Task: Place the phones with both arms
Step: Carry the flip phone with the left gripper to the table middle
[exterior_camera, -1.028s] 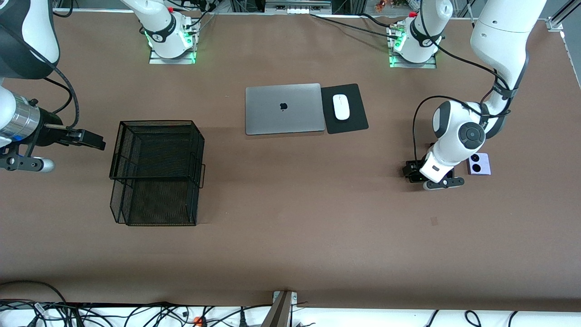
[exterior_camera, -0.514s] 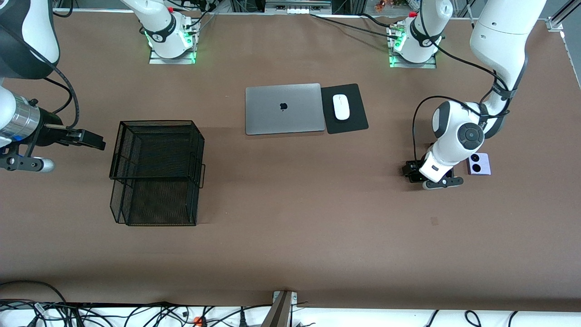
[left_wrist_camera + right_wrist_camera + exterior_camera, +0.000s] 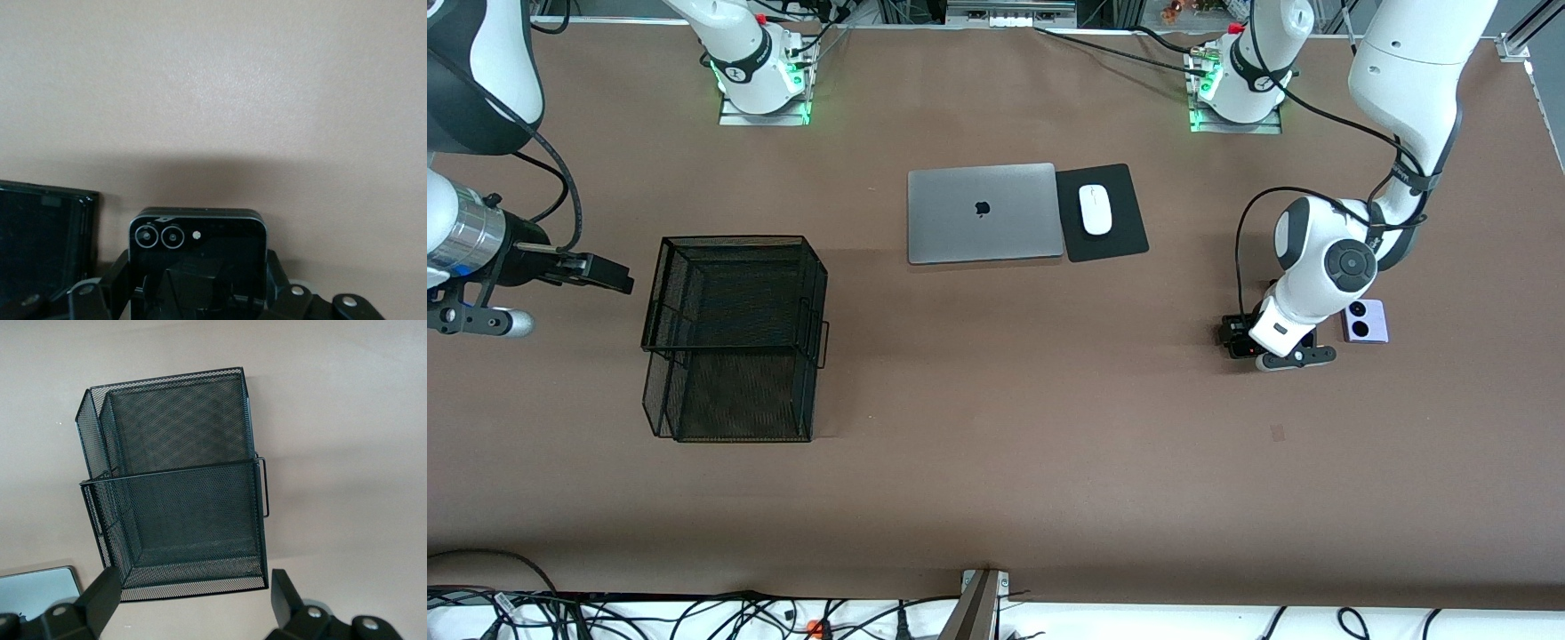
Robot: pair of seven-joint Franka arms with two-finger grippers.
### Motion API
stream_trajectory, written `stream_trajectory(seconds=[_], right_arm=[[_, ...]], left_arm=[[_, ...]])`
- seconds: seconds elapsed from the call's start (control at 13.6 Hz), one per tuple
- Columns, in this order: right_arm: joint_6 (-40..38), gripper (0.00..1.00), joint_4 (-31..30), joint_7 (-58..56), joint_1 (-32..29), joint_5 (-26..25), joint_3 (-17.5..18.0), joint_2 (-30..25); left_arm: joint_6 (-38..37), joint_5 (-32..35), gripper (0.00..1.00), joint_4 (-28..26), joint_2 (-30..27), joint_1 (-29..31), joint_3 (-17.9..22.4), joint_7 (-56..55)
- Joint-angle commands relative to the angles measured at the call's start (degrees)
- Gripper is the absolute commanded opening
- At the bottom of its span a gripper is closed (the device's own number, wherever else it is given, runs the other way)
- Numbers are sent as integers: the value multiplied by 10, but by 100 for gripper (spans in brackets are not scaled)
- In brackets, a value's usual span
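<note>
The small squarish black flip phone (image 3: 198,233) lies flat on the table at mid-height of the front view, toward the left arm's end, with the long slim black slab phone (image 3: 40,247) between it and the small lavender flip phone (image 3: 1366,321). It looks stiff, light and glossy, so likely slippery. A grip across its two side edges seems safest.

The left gripper (image 3: 200,293) points straight down from a bent elbow, its jaws closed on those edges.

The right gripper (image 3: 605,273) waits beside the black wire-mesh basket (image 3: 809,293), jaws spread wide and empty.
</note>
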Motion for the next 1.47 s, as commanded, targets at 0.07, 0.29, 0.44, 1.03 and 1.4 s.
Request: stream_trajectory(seconds=[0.07,0.29,0.44,1.03,1.4], right_arm=[[-8,100,5,3,1,-7,0,-2],[-8,100,6,3,1,-7,0,-1],[-8,100,5,3,1,-7,0,-1],[-8,100,5,3,1,-7,0,-2],[-8,100,5,3,1,-7,0,-1]], left_arm=[[-9,-3,0,9,2,-1,0,-26],[-137,-3,0,90,2,-10,-3,-37],[-197,-3,0,142,2,-20,-6,-50],[-225,-7,0,301,79,-192,-6,-234],[-222,-6,0,418,172,-294,-6,-290]])
